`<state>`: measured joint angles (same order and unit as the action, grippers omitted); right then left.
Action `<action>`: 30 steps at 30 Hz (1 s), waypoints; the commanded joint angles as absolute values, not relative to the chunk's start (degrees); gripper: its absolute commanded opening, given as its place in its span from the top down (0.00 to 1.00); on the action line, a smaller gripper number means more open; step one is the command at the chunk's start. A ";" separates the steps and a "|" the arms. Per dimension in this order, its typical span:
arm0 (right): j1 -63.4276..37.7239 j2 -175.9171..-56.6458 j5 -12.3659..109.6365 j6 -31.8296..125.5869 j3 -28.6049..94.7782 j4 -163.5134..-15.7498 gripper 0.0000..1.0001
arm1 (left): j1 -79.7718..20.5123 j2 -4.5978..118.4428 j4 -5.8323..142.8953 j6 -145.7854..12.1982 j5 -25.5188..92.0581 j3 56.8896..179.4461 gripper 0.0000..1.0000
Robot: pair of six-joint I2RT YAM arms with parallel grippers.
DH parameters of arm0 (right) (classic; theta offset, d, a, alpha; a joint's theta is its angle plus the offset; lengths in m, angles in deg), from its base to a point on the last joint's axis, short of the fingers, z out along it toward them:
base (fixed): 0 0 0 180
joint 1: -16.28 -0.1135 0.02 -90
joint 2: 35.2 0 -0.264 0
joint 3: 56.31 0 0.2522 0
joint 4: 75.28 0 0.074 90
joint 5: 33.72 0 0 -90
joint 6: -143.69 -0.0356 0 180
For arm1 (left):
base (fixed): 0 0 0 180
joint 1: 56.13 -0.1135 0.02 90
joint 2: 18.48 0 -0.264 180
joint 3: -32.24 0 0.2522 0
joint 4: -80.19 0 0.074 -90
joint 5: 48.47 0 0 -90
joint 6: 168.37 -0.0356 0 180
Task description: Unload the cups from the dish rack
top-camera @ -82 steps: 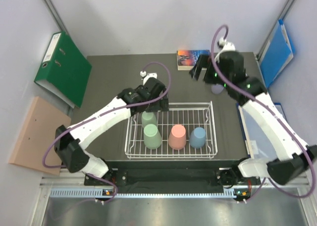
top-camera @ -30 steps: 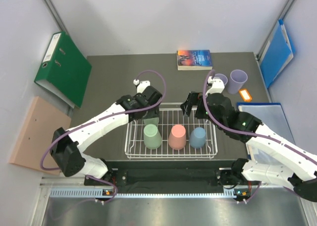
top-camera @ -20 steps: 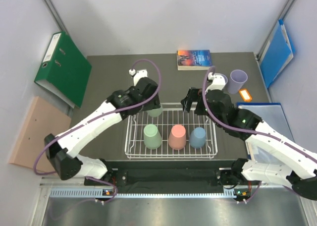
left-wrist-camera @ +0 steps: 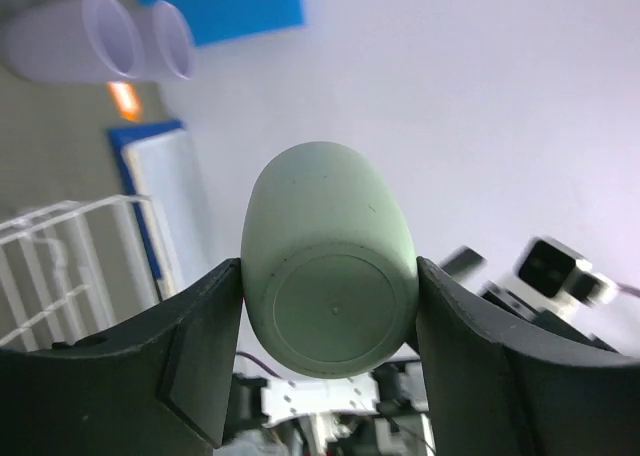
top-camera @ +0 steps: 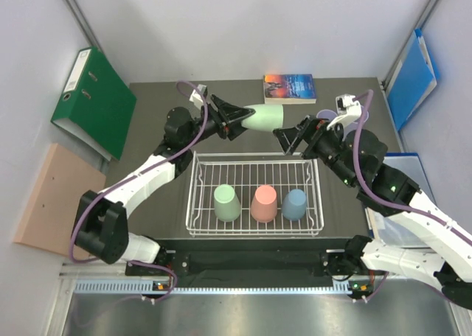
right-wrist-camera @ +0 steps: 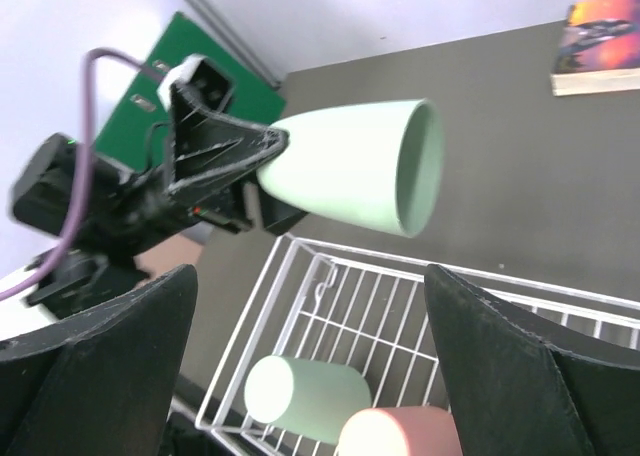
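My left gripper (top-camera: 237, 121) is shut on a light green cup (top-camera: 264, 118) and holds it on its side in the air behind the dish rack (top-camera: 195, 194), mouth pointing right. In the left wrist view the fingers (left-wrist-camera: 200, 346) press both sides of the cup's base (left-wrist-camera: 330, 306). My right gripper (top-camera: 292, 138) is open and empty, just right of the cup's mouth (right-wrist-camera: 418, 166). In the rack a second light green cup (top-camera: 226, 202), a salmon pink cup (top-camera: 264, 203) and a light blue cup (top-camera: 295, 203) stand upside down. Two lavender cups (left-wrist-camera: 75, 46) stand on the table at the back right, partly hidden by the right arm.
A book (top-camera: 289, 88) lies at the table's back edge. A green binder (top-camera: 94, 100) is off the left side, a blue folder (top-camera: 413, 78) and a clear sleeve off the right. An orange tag (left-wrist-camera: 124, 98) lies near the lavender cups.
My left gripper has lifted the green cup out of the rack and swung it up and back, turning it on its side. My right gripper has moved up beside the cup's mouth.
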<state>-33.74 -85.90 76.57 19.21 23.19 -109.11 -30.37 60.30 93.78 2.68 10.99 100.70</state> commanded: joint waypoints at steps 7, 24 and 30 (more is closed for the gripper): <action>-32.86 -87.05 70.87 22.05 26.18 -105.74 0.07 | -30.20 61.06 116.79 13.91 2.24 100.75 1.00; -28.90 -95.14 64.63 24.52 30.31 -100.99 0.48 | -28.88 59.30 114.86 13.03 1.54 99.52 1.00; -28.02 -96.11 64.54 24.25 30.66 -101.95 0.86 | -28.97 59.47 113.37 11.72 1.10 99.70 1.00</action>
